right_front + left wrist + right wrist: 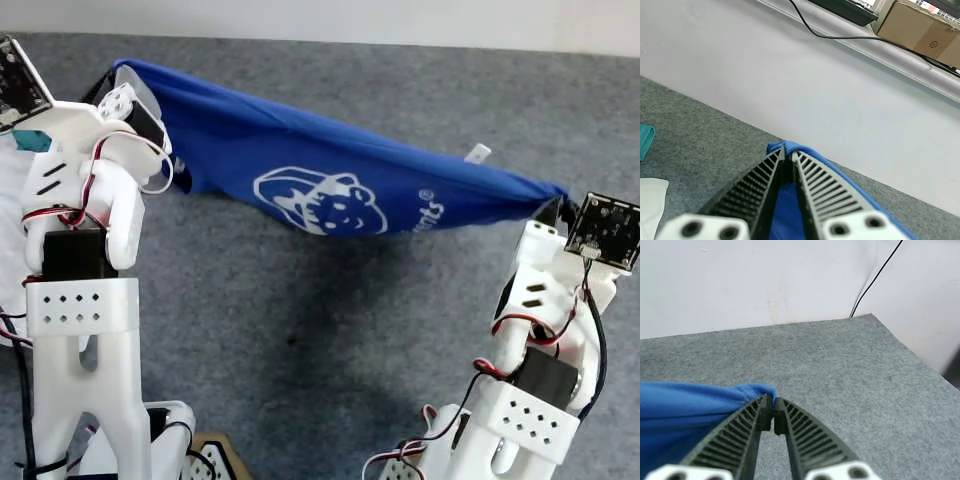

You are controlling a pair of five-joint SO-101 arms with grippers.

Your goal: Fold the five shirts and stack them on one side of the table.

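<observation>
A blue shirt [330, 170] with a white print hangs stretched above the grey table between the two arms. My left gripper [788, 159] is shut on the blue shirt [785, 200] at one end, at the far left of the high view [120, 82]. My right gripper [771, 405] is shut on the blue shirt [695, 405] at the other end, at the right of the high view [556, 203]. The cloth sags slightly between the two grips, and a white label [478, 153] sticks up from its far edge.
White cloth [12, 200] lies at the table's left edge, with a teal piece [32, 140] beside it. Grey felt [330, 330] covers the table. A white wall [765, 280] rises behind the table's far edge. A cardboard box [925, 30] sits on a ledge.
</observation>
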